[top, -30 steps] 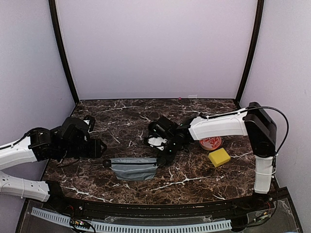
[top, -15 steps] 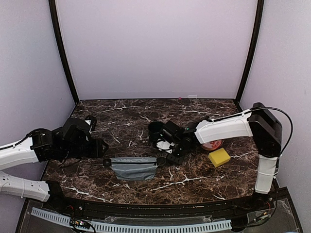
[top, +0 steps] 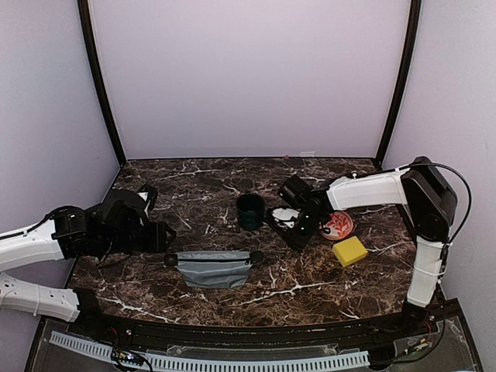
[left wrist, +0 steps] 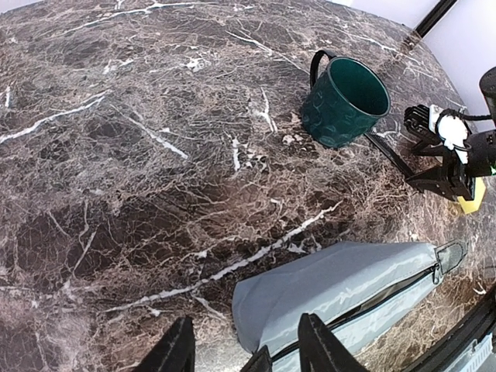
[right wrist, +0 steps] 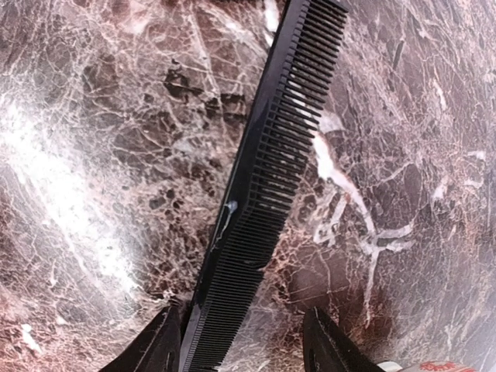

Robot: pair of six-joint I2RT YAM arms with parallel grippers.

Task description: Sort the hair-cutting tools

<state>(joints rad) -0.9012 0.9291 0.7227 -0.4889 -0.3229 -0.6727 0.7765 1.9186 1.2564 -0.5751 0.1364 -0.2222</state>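
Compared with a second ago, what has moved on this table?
The right gripper swung right, away from the middle, uncovering the green cup; a black comb lies between its jaws. The left gripper, grey pouch, plate and sponge stayed put.

Cup (left wrist: 345, 105) close by comb (right wrist: 260, 201) tip

Dark marble table (top: 194, 186) is holding a dark green cup (top: 249, 211) near the middle, with a gray zip pouch (top: 213, 269) lying flat closer to the front. Over on the right, a yellow sponge (top: 349, 251) is sitting just beside a red-and-white plate (top: 339, 227). The right gripper (top: 297, 231) is reaching in low between cup and plate, and the left gripper (top: 161, 237) is hanging near the pouch's left end.
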